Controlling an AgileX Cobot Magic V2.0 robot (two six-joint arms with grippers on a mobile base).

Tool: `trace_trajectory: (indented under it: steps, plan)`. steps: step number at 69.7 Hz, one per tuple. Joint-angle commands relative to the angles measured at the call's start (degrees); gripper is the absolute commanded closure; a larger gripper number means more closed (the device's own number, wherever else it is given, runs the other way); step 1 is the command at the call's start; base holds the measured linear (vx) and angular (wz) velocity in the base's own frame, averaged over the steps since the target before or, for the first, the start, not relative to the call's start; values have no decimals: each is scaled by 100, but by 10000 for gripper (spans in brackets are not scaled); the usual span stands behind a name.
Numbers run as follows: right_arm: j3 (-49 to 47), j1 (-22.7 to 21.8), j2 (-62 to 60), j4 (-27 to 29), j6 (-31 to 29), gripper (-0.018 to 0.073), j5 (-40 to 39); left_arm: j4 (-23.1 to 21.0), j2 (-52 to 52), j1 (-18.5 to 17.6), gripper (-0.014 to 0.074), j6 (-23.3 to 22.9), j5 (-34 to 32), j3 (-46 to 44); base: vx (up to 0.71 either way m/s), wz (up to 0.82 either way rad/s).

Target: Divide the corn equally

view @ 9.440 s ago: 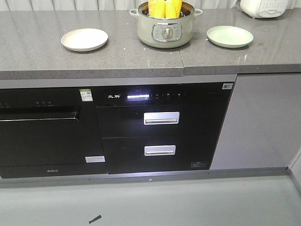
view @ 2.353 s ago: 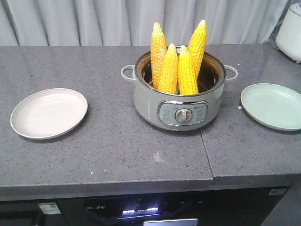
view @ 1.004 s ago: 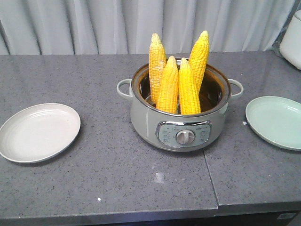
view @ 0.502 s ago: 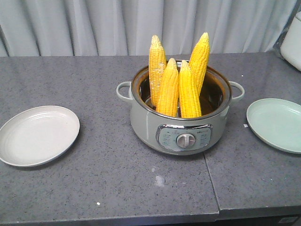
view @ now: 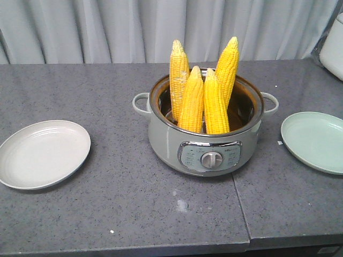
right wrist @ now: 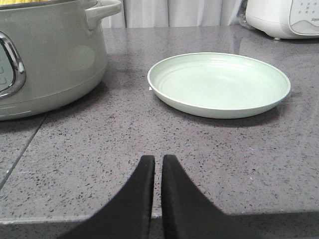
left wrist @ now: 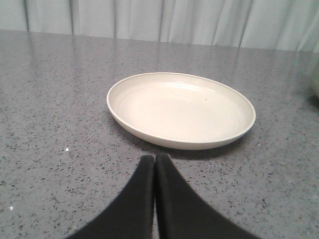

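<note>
Several yellow corn cobs (view: 204, 93) stand upright, tips up, in a grey-green electric pot (view: 206, 140) at the counter's middle. A cream plate (view: 43, 153) lies to the pot's left, also seen in the left wrist view as the cream plate (left wrist: 180, 109). A pale green plate (view: 314, 141) lies to its right, and the right wrist view shows this green plate (right wrist: 219, 83) beside the pot (right wrist: 50, 55). My left gripper (left wrist: 154, 159) is shut, empty, just short of the cream plate. My right gripper (right wrist: 158, 160) is shut, empty, near the counter's front edge.
A white appliance (view: 333, 45) stands at the back right, also in the right wrist view (right wrist: 281, 17). Grey curtains (view: 107, 29) hang behind the grey speckled counter (view: 123, 209). A seam (view: 240, 209) runs through the counter in front of the pot's right half.
The front view has risen from the cabinet fronts to the countertop and closed in on the pot. Over the last half second it has hardly shifted.
</note>
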Motion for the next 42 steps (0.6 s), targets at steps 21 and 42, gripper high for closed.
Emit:
trace_trajectory:
  steps: [21,42]
  plan:
    - [34,-37,-48,-79,-16,571,-399,-27,-86,-41,606,-21,-445,1,0,0]
    - [34,-37,-48,-255,-172,571,-345,-27,-86,-41,606,-21,-445,1,0,0]
